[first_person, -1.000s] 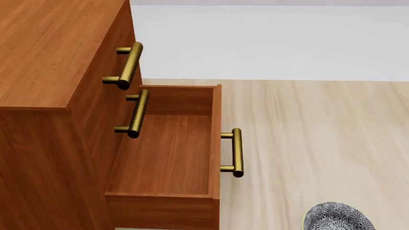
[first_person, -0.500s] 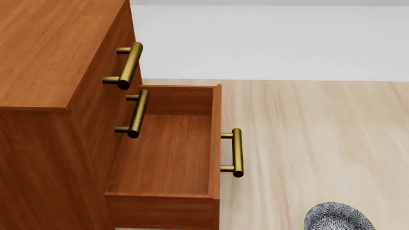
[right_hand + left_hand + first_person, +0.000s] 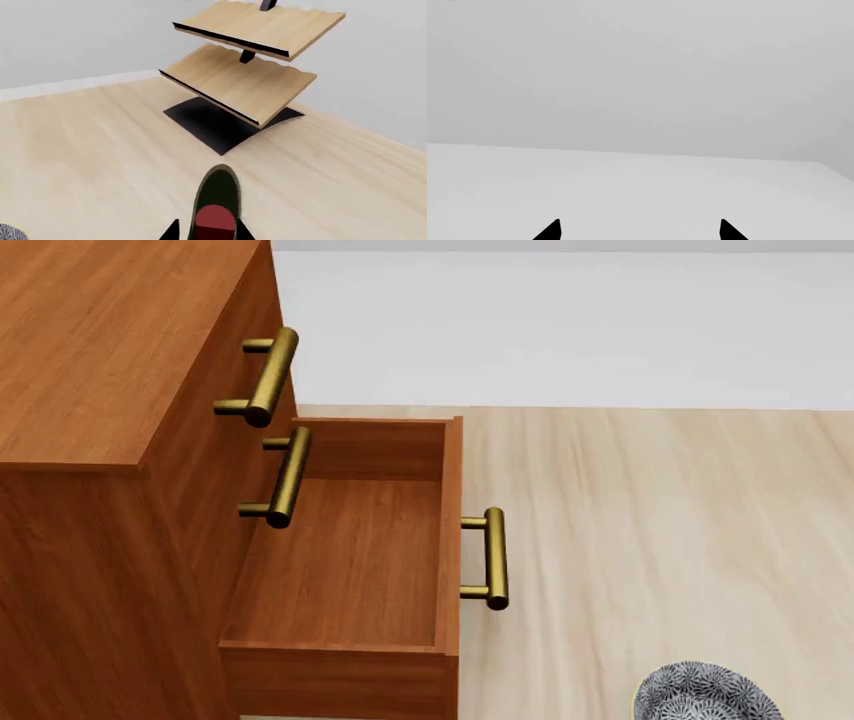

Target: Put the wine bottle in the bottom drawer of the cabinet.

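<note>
The cabinet (image 3: 94, 390) filled the left of the head view, its bottom drawer (image 3: 354, 560) pulled out and bare inside over a pale wood tabletop with white floor beyond its edge. A patterned bowl (image 3: 705, 695) sat near the drawer's front corner. In the right wrist view a light-wood rack (image 3: 247, 70) stood on a black base (image 3: 220, 125). The wine bottle (image 3: 217, 205) was pinched between the right gripper's (image 3: 208, 231) tips. The left gripper's (image 3: 639, 231) tips stood spread, holding nothing.

pale wood tabletop (image 3: 641, 520) under cabinet (image 3: 107, 390), bowl (image 3: 705, 695)
</note>
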### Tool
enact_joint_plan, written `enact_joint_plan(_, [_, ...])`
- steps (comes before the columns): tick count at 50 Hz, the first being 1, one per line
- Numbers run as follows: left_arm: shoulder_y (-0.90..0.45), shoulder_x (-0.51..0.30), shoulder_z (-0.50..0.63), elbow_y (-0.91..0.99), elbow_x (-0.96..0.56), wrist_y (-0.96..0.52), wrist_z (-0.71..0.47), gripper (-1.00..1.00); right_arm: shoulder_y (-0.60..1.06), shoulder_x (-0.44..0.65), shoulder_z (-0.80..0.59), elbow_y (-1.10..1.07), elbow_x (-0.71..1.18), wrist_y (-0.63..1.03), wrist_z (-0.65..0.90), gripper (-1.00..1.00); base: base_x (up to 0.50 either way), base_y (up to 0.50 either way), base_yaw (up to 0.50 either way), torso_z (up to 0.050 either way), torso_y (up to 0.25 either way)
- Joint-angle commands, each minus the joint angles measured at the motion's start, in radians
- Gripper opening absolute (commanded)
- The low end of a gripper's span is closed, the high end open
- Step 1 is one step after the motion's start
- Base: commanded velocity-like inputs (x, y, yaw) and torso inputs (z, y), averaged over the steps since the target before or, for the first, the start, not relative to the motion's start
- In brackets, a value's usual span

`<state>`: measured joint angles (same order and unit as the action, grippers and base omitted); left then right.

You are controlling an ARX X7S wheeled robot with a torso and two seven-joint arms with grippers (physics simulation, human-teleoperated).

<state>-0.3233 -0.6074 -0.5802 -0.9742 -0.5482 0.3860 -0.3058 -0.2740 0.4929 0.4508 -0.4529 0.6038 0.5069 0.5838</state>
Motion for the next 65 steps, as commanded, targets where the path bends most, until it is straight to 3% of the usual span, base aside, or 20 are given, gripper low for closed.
enact_joint_plan(1, [-0.004,-0.001,0.002,-0.007,0.007,0.001,-0.002,1.00,0.035,0.059,0.020,-0.144,0.037,0.111,0.039,-1.00,0.00,0.00,0.00,0.000,0.000])
enact_joint_plan(19, [-0.026,-0.007,0.006,-0.050,0.018,0.020,0.011,1.00,0.224,0.199,0.005,-0.386,0.224,0.385,0.200,-1.00,0.00,0.00,0.00,0.000,0.001])
enact_joint_plan(35, [-0.024,-0.008,0.006,-0.045,0.021,0.013,0.009,1.00,0.574,0.287,-0.089,-0.423,0.523,0.616,0.365,-1.00,0.00,0.00,0.00,0.000,0.000])
enact_joint_plan(56, [0.020,0.003,0.004,0.046,0.021,-0.036,-0.033,1.00,0.980,0.268,-0.277,-0.330,0.785,0.733,0.489,-1.00,0.00,0.00,0.00,0.000,0.000])
enact_joint_plan(65, [0.035,0.008,0.003,0.074,0.019,-0.049,-0.041,1.00,1.093,0.211,-0.366,-0.242,0.803,0.740,0.447,-1.00,0.00,0.00,0.00,0.000,0.001])
